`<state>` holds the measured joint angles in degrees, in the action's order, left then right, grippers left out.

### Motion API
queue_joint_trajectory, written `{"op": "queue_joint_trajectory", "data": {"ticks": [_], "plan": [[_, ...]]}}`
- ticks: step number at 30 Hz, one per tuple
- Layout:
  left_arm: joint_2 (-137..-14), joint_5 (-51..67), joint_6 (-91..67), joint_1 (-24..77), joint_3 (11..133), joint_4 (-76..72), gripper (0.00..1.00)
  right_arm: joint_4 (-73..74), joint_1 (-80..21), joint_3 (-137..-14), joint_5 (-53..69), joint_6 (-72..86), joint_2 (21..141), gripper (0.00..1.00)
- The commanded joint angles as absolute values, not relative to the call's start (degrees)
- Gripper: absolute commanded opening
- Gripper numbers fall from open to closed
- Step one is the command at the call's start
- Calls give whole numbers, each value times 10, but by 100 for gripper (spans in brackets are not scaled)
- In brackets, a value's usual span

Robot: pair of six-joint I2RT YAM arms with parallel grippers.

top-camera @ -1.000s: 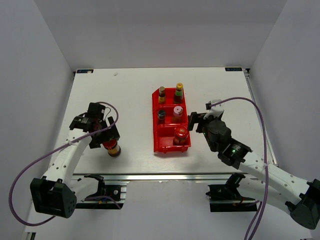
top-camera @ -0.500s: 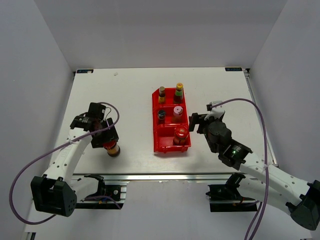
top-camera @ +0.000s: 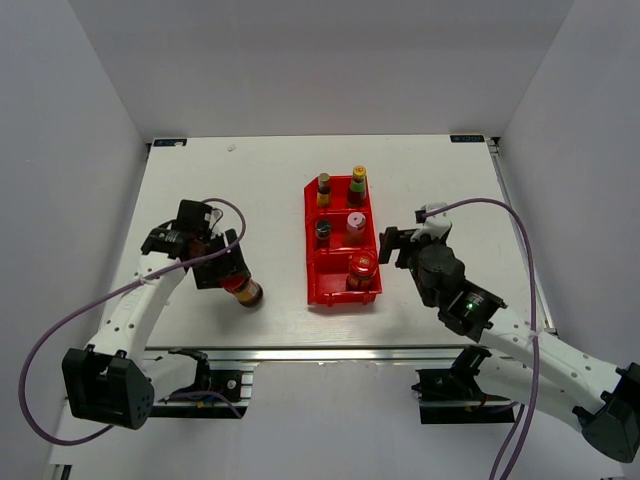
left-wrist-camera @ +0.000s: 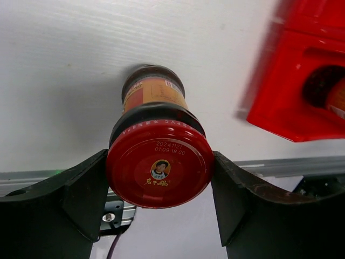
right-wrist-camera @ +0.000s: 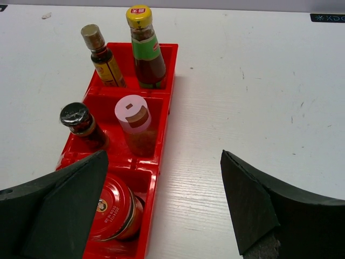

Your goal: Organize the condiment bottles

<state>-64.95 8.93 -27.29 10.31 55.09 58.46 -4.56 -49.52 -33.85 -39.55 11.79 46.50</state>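
Red-lidded jar (left-wrist-camera: 153, 97) is pinched only by its lid in your left gripper (left-wrist-camera: 159, 174), so it could slip and topple before the red tray (left-wrist-camera: 280, 81).

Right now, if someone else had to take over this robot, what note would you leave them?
Left claw: shut on a red-lidded jar, tilted, left of the red tray.
Right claw: open, empty, beside the tray's right side.
Done: five bottles in the tray: two far, two middle, another jar near.
Left: the held jar probably goes in the near compartment too.
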Motion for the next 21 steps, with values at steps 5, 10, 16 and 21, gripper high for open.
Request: {"op": "queue_joint_trajectory", "data": {"ticks": [5,10,16,21], "plan": [[-673,134,-270,150,647,538,26,-75,-494,-330,-430,120,438,89],[-709,134,-285,201,699,515,26,-75,-493,-324,-439,119,429,89],[-773,135,-292,269,759,497,24,-91,-493,-309,-451,118,412,89],[-801,146,-296,301,794,466,23,-93,-491,-303,-460,110,405,89]]}}
